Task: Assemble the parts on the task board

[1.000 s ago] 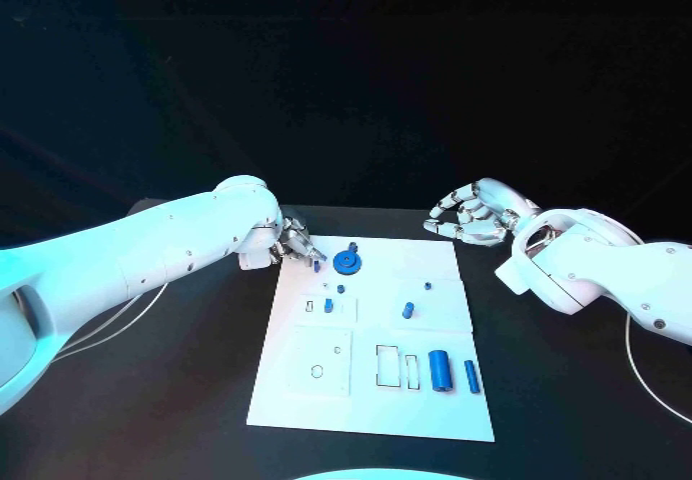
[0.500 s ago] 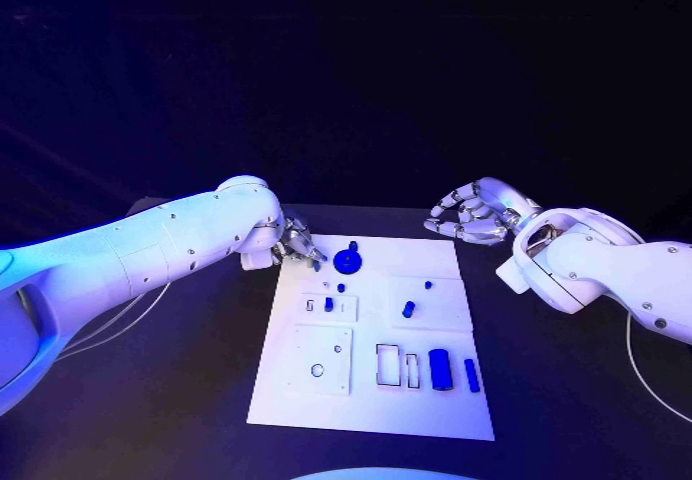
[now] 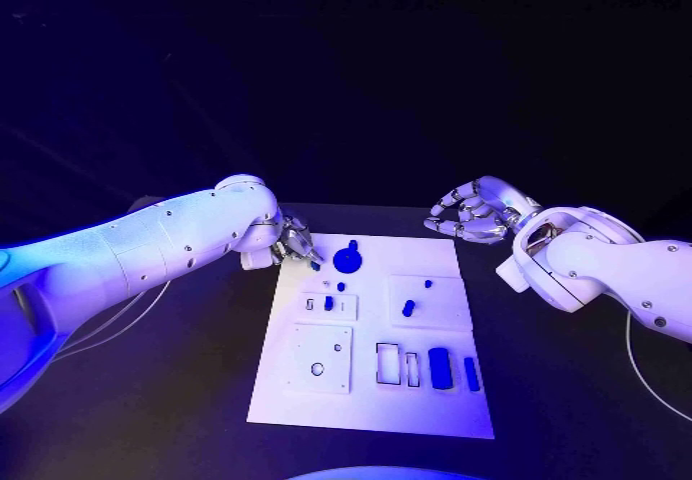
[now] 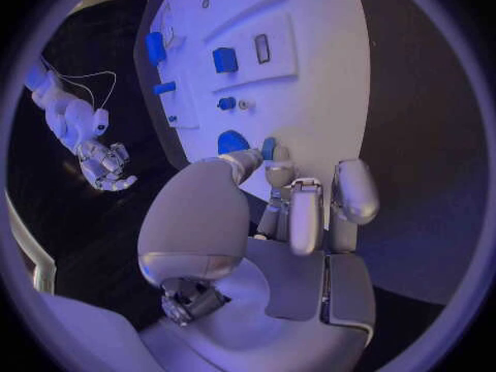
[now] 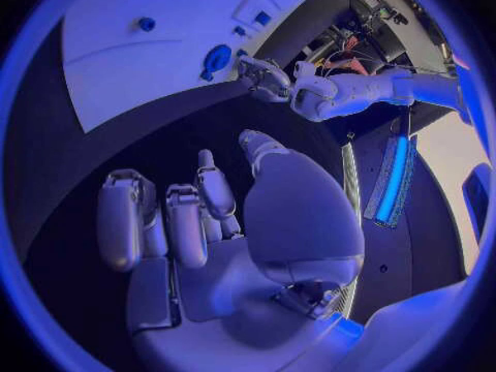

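The white task board (image 3: 375, 400) lies in the middle of the black table. My left hand (image 3: 294, 243) hovers at its far left corner, and thumb and a finger pinch a small blue part (image 4: 269, 147) just over the board, beside the round blue disc (image 3: 348, 261). My right hand (image 3: 470, 215) hangs over the table off the board's far right corner, fingers loosely bent and apart, holding nothing. Small blue pieces (image 3: 408, 309) stand in the board's middle plates. Two blue cylinders (image 3: 440, 366) lie near its front right.
Empty outlined slots (image 3: 389, 364) and a round hole (image 3: 317, 370) sit on the board's near half. Black table (image 3: 159, 400) surrounds the board on both sides. A thin cable (image 3: 123, 315) trails under the left arm.
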You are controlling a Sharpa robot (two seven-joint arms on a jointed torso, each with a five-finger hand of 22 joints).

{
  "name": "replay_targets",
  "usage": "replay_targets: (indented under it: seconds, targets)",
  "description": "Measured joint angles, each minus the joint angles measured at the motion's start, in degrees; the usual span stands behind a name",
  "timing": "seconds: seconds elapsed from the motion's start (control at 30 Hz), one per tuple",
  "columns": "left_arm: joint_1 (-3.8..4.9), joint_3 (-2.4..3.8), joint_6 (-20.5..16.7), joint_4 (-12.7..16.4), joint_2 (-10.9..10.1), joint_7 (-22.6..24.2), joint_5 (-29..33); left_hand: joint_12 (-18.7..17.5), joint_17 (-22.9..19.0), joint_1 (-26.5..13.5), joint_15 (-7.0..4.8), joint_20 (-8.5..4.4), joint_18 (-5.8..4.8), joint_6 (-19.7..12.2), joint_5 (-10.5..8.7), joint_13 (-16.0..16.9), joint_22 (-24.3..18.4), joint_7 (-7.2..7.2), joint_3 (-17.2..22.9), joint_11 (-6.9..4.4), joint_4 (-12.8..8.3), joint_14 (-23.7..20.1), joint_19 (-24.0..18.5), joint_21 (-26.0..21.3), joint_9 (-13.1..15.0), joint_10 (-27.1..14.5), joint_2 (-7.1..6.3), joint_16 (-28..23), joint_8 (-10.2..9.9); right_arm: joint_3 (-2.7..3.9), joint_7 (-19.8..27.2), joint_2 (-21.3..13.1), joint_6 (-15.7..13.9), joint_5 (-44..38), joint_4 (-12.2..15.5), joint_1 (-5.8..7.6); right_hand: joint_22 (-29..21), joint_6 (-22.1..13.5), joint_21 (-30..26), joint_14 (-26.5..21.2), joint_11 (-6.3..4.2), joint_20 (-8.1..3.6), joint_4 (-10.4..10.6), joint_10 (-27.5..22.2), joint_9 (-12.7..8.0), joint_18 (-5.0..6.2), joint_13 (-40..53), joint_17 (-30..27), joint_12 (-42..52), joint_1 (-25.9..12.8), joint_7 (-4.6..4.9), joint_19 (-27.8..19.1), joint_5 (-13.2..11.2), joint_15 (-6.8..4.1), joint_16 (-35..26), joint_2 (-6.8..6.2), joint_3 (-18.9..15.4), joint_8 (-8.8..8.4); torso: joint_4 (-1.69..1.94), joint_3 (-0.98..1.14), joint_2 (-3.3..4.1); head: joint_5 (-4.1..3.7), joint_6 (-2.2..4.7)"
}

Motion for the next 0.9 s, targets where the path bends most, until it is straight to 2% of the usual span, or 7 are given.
replay_targets:
  seconds: [0.3,0.43,0.77,0.9]
  targets:
    - [-0.08,-0.01,-0.2,1.0,-1.3,0.0,3.9,0.0,0.0,0.7,0.0,0.0,-0.01,-0.2,-0.86,0.1,0.3,-0.22,0.8,-0.11,0.8,0.0,0.0,0.2,0.0,0.1,0.13,0.0,0.0,0.0,0.0,0.0,0.0,0.0,-0.1,0.01,0.0,0.0,0.0,0.0,0.0,0.0,0.0,0.0,0.0,0.0,0.0,0.0,0.0,0.0,0.0,0.0,0.0,0.0,0.0,0.0,0.0,0.22,0.02,0.0,-0.03,-0.01,-0.05]
    - [-0.1,0.0,-0.5,2.3,-2.7,-0.1,5.8,0.0,0.0,0.7,0.0,0.0,0.0,-0.2,-0.87,0.2,0.4,-0.2,1.1,-0.39,1.1,0.0,0.0,0.2,0.0,0.4,0.14,0.0,0.0,0.0,0.0,0.0,0.0,0.0,-0.1,0.01,0.0,0.0,0.0,0.0,0.0,0.0,0.0,0.0,0.0,0.0,0.0,0.0,0.0,0.2,0.0,0.0,0.3,0.0,0.0,0.23,0.0,0.22,0.04,0.0,-0.07,0.06,-0.12]
    - [-0.11,0.02,-2.4,9.9,-7.8,-0.7,8.3,0.2,0.0,0.7,0.01,-0.21,0.0,-0.3,-1.17,0.5,0.6,-0.16,1.2,-0.19,1.2,0.0,0.2,0.4,0.0,0.6,0.15,0.0,0.0,0.0,0.0,-0.2,0.1,0.0,-0.2,-0.01,0.0,0.0,0.0,0.0,0.0,0.0,0.0,0.0,0.0,0.0,0.0,0.0,0.0,0.2,0.0,0.0,0.3,0.0,0.0,0.23,0.0,0.22,0.18,0.02,-0.17,0.32,-0.24]
    - [-0.17,0.02,-3.1,13.2,-9.9,-0.8,8.2,0.2,0.0,0.7,-0.2,-0.41,0.0,-0.2,-1.19,0.5,0.8,-0.19,1.8,-0.58,1.8,0.2,0.4,0.4,0.0,1.0,0.15,0.0,0.0,0.0,0.0,-0.3,0.1,0.0,-0.2,-0.01,0.0,0.0,0.0,0.0,0.0,0.0,0.0,0.0,0.0,0.0,0.0,0.0,0.0,0.2,0.0,0.0,0.3,0.0,0.0,0.23,0.0,0.22,0.24,-0.01,-0.24,0.43,-0.3]
